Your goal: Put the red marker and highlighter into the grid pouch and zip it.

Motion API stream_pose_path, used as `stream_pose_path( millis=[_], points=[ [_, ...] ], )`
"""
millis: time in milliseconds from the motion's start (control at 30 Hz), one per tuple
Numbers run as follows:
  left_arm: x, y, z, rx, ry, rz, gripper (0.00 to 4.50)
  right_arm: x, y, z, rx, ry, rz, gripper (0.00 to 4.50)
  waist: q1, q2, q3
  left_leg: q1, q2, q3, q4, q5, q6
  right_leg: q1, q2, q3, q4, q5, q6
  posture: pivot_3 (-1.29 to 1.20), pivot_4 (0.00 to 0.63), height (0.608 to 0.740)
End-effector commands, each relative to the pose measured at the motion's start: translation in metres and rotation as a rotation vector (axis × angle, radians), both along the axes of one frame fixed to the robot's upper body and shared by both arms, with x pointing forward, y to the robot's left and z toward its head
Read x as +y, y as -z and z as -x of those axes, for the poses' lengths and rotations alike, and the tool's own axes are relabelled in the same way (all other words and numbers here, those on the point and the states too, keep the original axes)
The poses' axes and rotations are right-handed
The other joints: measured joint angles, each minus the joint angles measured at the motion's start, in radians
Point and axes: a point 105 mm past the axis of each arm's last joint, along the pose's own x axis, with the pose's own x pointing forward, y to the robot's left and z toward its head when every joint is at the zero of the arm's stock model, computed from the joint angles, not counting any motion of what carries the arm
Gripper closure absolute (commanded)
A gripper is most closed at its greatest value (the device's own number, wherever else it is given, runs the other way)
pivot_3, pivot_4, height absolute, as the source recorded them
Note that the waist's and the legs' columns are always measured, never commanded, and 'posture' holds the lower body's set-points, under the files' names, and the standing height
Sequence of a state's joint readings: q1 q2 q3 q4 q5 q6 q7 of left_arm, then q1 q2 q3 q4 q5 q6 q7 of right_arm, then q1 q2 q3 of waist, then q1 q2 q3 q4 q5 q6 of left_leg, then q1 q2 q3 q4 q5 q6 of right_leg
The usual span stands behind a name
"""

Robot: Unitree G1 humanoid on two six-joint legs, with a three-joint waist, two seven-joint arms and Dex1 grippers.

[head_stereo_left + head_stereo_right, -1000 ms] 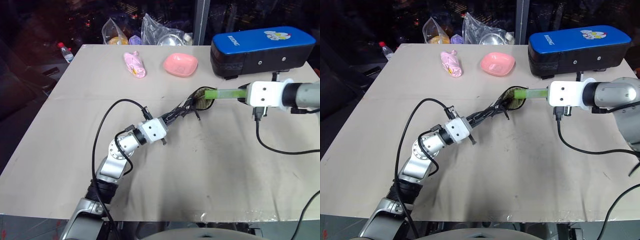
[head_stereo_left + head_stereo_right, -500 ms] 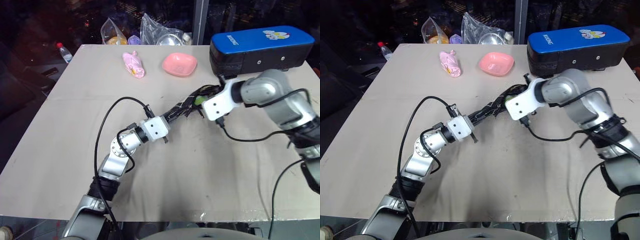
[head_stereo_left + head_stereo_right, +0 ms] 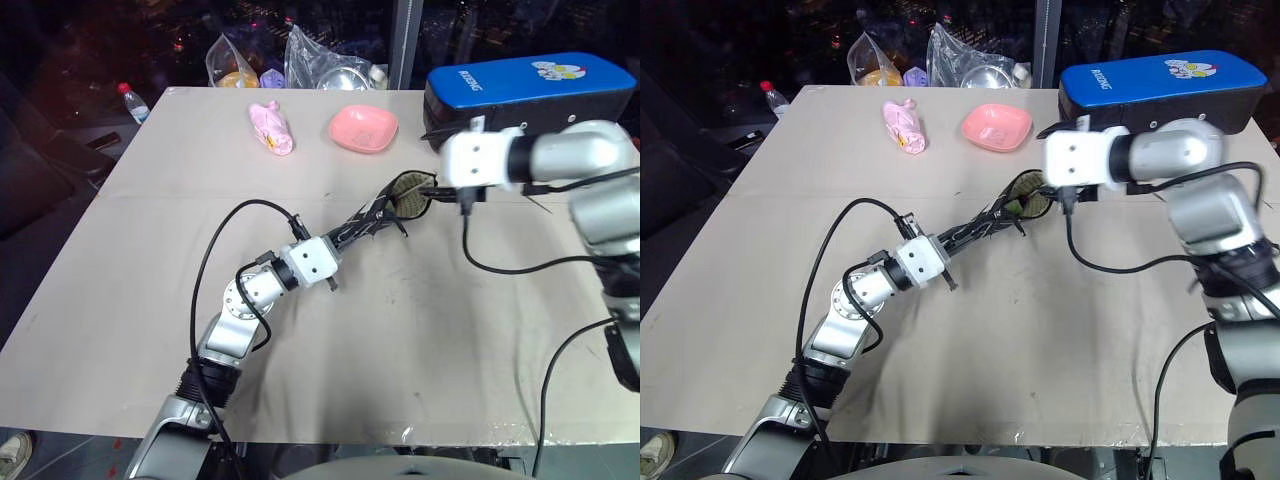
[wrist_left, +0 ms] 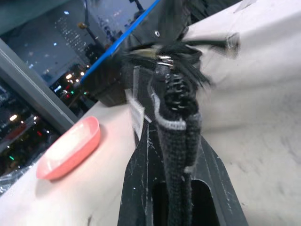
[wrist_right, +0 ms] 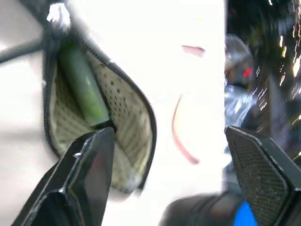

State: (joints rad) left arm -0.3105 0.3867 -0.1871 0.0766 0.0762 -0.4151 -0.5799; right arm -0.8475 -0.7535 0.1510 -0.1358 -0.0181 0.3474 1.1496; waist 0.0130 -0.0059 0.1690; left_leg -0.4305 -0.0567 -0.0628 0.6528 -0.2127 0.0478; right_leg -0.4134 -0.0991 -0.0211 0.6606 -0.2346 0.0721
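Pouch fabric is reading as soft and limp: the grid pouch (image 3: 405, 195) is lying on the counter (image 3: 150, 290) with its mouth gaping, and it is judged light, floppy and likely to collapse or slide unless one end is pinned. The highlighter (image 5: 84, 87) is sitting inside against the pale dotted lining; it looks rigid, smooth and light, so it should stay put once the opening is closed. The red marker cannot be made out in these views. The sound place to take hold for zipping is judged to be the small zipper pull at the mouth, with the opposite end held taut. The left gripper (image 3: 375, 222) is reaching low across the counter, arm stretched forward and to the right, jaws clamped tight on the pouch's zippered edge. The right gripper (image 3: 432, 187) is hanging just beside the open mouth, wrist angled downward toward it, jaws spread wide and holding nothing.
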Motion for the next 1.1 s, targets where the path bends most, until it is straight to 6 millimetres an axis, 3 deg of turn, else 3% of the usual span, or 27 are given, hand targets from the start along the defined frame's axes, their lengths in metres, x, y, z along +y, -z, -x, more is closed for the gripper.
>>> stream_pose_path(
  millis=[33,233,367,733,867,1033,1067,1100],
  points=[
    [-0.001,-0.014,0.003,-0.049,0.005,0.027,4.5,-0.003,0.001,0.029,0.274,0.063,-0.275,0.64,0.001,0.0,0.0,0.0,0.001,0.0,0.0,0.0,0.0,0.0,0.0,0.0,0.0,0.0,0.0,0.0,0.15,0.726],
    [-0.001,-0.013,0.003,-0.039,0.013,0.024,4.5,0.014,0.036,0.05,0.515,0.185,-0.478,0.64,-0.002,0.0,0.0,0.0,0.001,0.001,0.0,0.0,0.001,0.0,-0.004,0.0,0.0,0.0,-0.001,0.0,0.15,0.726],
    [-0.001,-0.013,0.004,-0.038,0.018,0.02,4.5,0.026,0.051,0.053,0.488,0.201,-0.51,0.64,0.004,0.0,-0.001,0.0,0.001,0.0,0.0,0.0,0.0,0.0,-0.001,-0.002,0.0,0.0,-0.001,0.0,0.15,0.726],
    [-0.001,-0.012,0.006,-0.037,0.012,0.02,4.5,0.039,0.064,0.047,0.419,0.21,-0.515,0.64,-0.002,0.0,-0.001,0.0,-0.002,-0.001,0.0,0.0,0.001,0.0,-0.001,-0.003,0.001,0.0,0.0,0.0,0.15,0.726],
    [-0.001,-0.012,0.006,-0.035,0.01,0.023,4.5,0.045,0.071,0.043,0.401,0.213,-0.494,1.55,-0.002,0.0,-0.001,0.0,-0.002,-0.001,0.0,0.0,0.001,0.001,-0.001,-0.003,0.001,0.0,0.0,0.0,0.15,0.726],
    [0.0,-0.012,0.005,-0.034,0.006,0.024,4.5,0.046,0.072,0.036,0.352,0.236,-0.484,4.06,-0.002,0.0,-0.001,0.0,-0.002,-0.001,0.0,0.0,0.001,0.001,-0.001,-0.003,0.001,0.0,0.0,0.0,0.15,0.726],
    [0.0,-0.012,0.005,-0.034,0.005,0.024,4.5,0.045,0.072,0.036,0.345,0.239,-0.482,4.46,-0.002,0.0,-0.001,0.0,-0.002,-0.001,0.0,0.0,0.001,0.001,-0.001,-0.003,0.001,0.0,0.0,0.0,0.15,0.726],
    [0.0,-0.012,0.005,-0.034,0.005,0.024,4.5,0.045,0.072,0.036,0.337,0.244,-0.486,4.46,-0.002,0.0,-0.001,0.0,-0.002,-0.001,0.0,0.0,0.0,0.001,-0.001,-0.003,0.001,0.0,0.0,0.0,0.15,0.726]
  ],
)
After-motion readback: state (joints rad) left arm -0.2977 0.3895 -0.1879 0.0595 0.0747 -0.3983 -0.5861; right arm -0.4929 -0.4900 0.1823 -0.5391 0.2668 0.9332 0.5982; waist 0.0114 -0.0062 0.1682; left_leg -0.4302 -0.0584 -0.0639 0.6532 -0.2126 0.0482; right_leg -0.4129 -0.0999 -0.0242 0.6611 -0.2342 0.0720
